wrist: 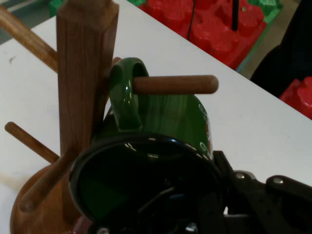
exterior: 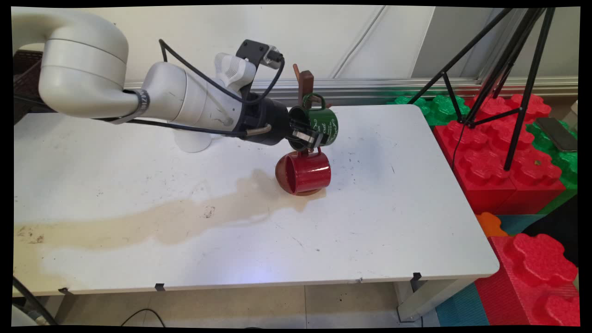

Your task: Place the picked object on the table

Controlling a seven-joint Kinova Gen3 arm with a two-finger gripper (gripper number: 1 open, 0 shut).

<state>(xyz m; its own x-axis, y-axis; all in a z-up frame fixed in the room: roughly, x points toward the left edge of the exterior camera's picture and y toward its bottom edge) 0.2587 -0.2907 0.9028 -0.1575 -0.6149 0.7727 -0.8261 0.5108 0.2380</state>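
Gripping the green mug (exterior: 322, 126) by its rim, the gripper (exterior: 309, 138) holds it at the wooden mug tree (wrist: 83, 97), handle still threaded over an upper peg (wrist: 175, 84). From here, I'd judge the handle should slide off the peg's free end, away from the post, before any letting go. A red mug (exterior: 306, 172) hangs just below, over the stained white table (exterior: 393, 222).

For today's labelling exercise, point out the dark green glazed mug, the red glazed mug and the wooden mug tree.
Dark green glazed mug (wrist: 170, 117): hand view, outer side wall.
Red glazed mug (exterior: 312, 172): main view, outer side.
Wooden mug tree (wrist: 83, 73): hand view, square upright post.
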